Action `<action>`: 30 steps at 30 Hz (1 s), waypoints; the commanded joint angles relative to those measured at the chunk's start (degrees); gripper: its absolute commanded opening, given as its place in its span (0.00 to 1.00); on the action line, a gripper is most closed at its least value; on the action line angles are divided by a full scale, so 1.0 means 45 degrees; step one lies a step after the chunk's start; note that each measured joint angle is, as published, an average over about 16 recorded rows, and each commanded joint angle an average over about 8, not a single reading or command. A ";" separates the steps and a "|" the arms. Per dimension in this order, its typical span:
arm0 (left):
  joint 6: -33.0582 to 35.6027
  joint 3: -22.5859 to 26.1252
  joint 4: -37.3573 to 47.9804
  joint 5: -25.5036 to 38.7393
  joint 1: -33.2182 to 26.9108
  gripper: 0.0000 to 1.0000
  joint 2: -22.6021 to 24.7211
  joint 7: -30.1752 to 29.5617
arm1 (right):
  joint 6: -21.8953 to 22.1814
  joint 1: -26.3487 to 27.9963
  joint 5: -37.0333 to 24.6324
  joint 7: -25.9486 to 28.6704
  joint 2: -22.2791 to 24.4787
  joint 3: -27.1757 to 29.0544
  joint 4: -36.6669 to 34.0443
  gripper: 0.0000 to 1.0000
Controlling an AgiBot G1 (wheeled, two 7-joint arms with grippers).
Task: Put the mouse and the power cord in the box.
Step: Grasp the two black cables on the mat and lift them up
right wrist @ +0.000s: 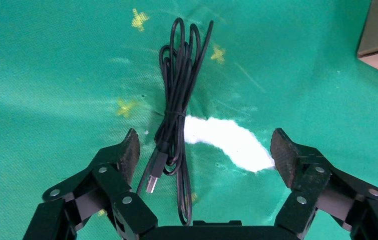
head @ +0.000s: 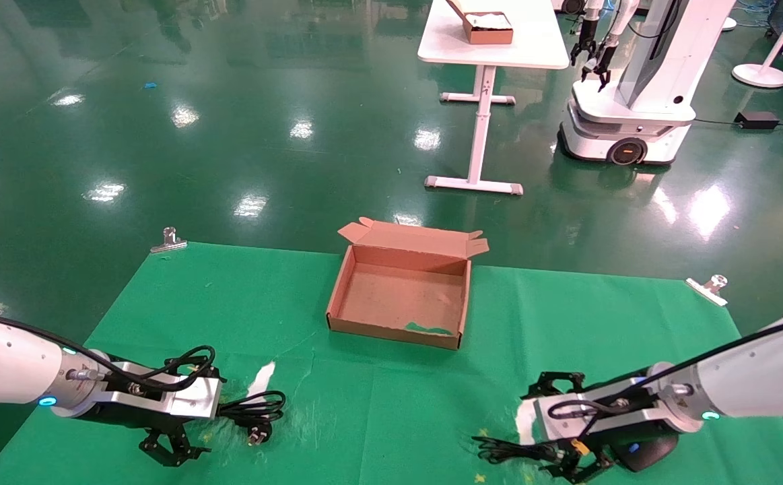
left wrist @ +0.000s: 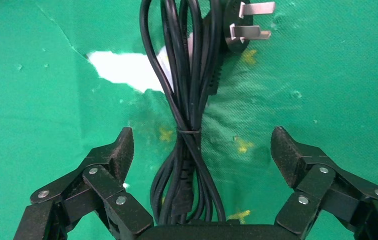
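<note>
The box [head: 401,296] stands open and empty at the middle of the green cloth, lid flap folded back. The power cord [head: 255,408] lies bundled at the front left, its plug [left wrist: 237,25] at the bundle's far end. My left gripper [head: 172,451] hovers open just beside it; in the left wrist view the power cord [left wrist: 187,125] runs between the spread fingers [left wrist: 122,150], untouched. The mouse [head: 647,453] sits at the front right under my right wrist. My right gripper [head: 580,466] is open over the mouse's thin cable bundle [right wrist: 174,110], holding nothing.
White tears in the cloth show beside the cord [head: 261,379] and by the right gripper [right wrist: 226,140]. Metal clips [head: 169,239] [head: 711,286] pin the cloth's far corners. On the floor beyond stand a white table [head: 492,50] with a reddish box, and another robot [head: 633,101].
</note>
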 commanded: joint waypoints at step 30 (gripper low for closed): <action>0.0046 -0.0072 -0.0180 -0.0128 0.0076 0.00 -0.0069 -0.0120 | -0.0056 -0.0087 0.0059 0.0069 0.0096 0.0029 0.0242 0.00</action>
